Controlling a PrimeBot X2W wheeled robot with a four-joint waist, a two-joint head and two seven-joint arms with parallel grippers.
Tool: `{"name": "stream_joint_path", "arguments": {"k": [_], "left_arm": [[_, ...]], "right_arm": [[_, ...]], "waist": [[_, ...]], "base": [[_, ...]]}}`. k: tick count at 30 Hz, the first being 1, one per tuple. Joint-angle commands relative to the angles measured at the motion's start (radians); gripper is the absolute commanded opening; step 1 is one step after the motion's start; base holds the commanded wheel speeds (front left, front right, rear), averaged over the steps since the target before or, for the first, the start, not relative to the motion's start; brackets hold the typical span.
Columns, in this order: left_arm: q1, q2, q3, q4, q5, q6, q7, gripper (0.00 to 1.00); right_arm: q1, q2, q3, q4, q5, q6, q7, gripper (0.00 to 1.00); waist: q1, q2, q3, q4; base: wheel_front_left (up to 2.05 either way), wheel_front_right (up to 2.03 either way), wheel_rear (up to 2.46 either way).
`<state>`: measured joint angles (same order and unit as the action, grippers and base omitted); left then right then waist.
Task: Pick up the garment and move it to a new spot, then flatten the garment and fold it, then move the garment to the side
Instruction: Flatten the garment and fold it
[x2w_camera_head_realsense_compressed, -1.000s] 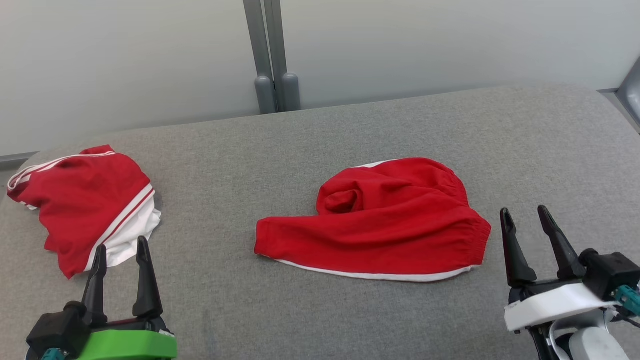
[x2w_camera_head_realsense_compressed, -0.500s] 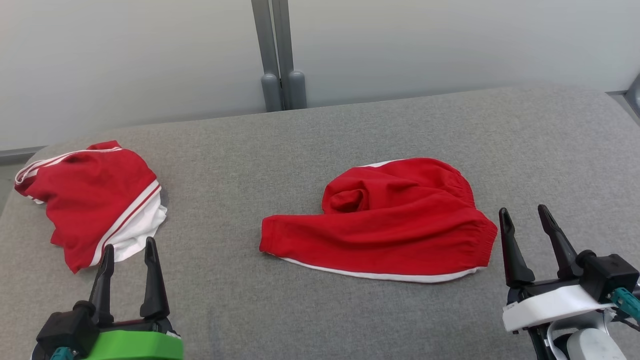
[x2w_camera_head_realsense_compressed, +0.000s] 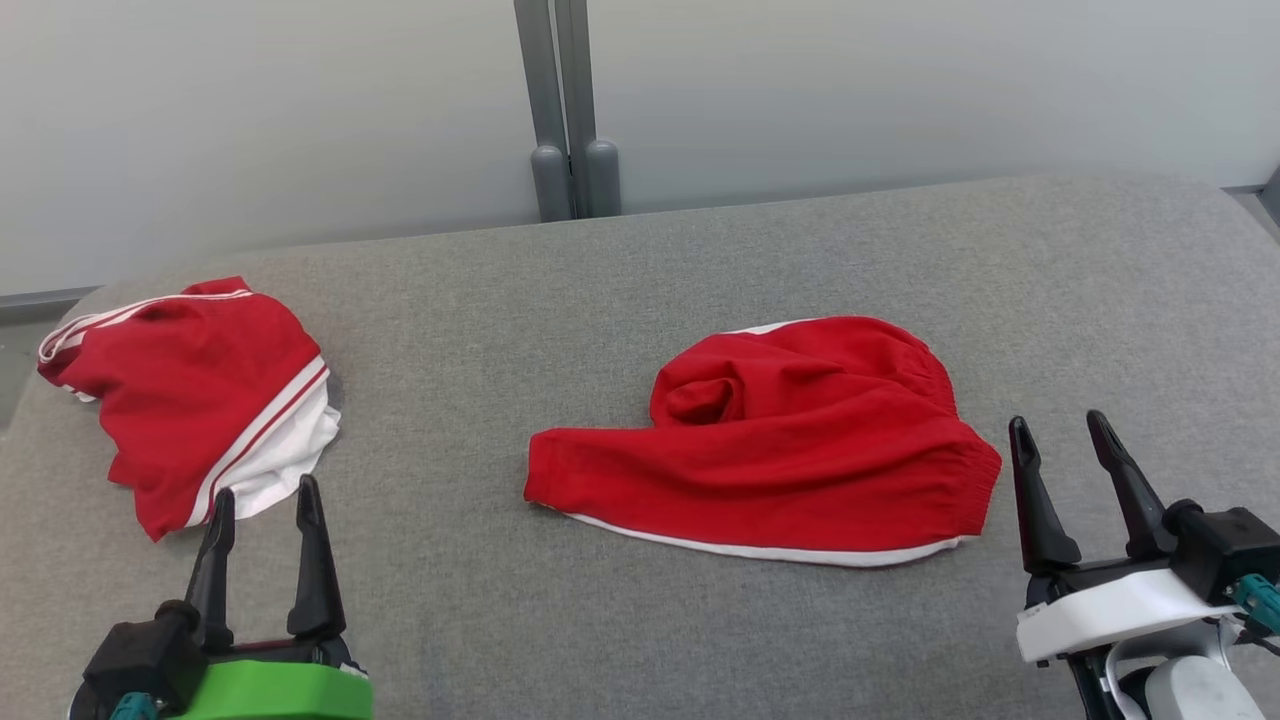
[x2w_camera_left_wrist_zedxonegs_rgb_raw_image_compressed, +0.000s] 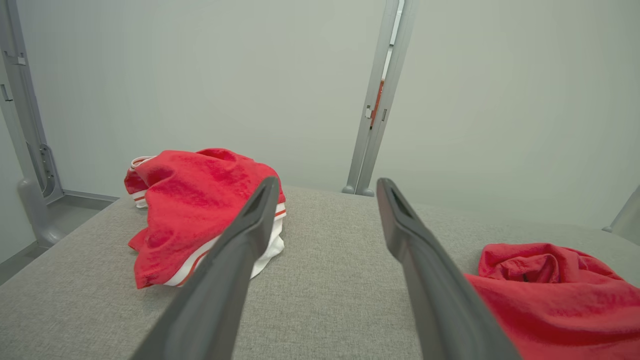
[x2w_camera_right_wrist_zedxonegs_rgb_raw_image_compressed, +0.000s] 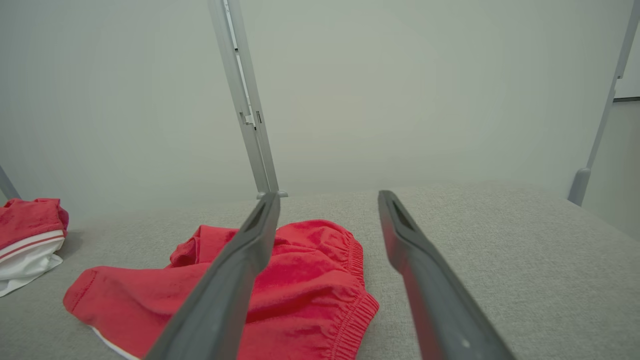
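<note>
Head view first: the grey fabric-topped counter (x2w_camera_head_realsense_compressed: 700, 260) takes up most of what I can see, with a pale wall behind it and a grey post (x2w_camera_head_realsense_compressed: 566, 100) standing at 12 o'clock. Next in size, the red garment (x2w_camera_head_realsense_compressed: 780, 460) lies a little toward 3 o'clock from the counter's middle. It is bunched on its far side, with a white-trimmed edge facing the robot and a gathered elastic edge toward the right jaws. I take it for the one to be worked, since it sits within open reach of both arms and is rumpled, not yet flattened or folded. A smaller red-and-white bundle (x2w_camera_head_realsense_compressed: 190, 400) lies at 9 o'clock by the counter's edge, well apart, which looks like a spot for things set aside. The left jaws rest low at 7 o'clock, just short of that bundle. The right jaws sit at 4 o'clock, just beside the garment's elastic edge. Both pairs are spread wide and hold nothing, seemingly poised for a pick.
</note>
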<state>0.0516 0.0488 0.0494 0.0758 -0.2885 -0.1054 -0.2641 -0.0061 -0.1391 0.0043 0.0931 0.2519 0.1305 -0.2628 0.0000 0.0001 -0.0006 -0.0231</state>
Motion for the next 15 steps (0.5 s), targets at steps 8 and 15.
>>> {"name": "stream_joint_path", "arguments": {"k": [8, 15], "left_arm": [[-0.038, 0.038, -0.152, 0.123, 0.005, -0.023, 0.044, 1.00], [-0.149, 0.104, -0.327, 0.210, -0.076, -0.026, 0.173, 1.00]], "right_arm": [[0.011, -0.063, 0.007, 0.105, 0.040, 0.000, -0.003, 1.00], [-0.073, -0.142, 0.175, 0.278, 0.209, 0.000, 0.081, 1.00]], "waist": [[0.0000, -0.0001, 0.036, -0.017], [0.0000, -0.0001, 0.119, -0.027]], "base": [[0.00, 0.00, 0.00], [0.00, 0.00, 0.00]]}}
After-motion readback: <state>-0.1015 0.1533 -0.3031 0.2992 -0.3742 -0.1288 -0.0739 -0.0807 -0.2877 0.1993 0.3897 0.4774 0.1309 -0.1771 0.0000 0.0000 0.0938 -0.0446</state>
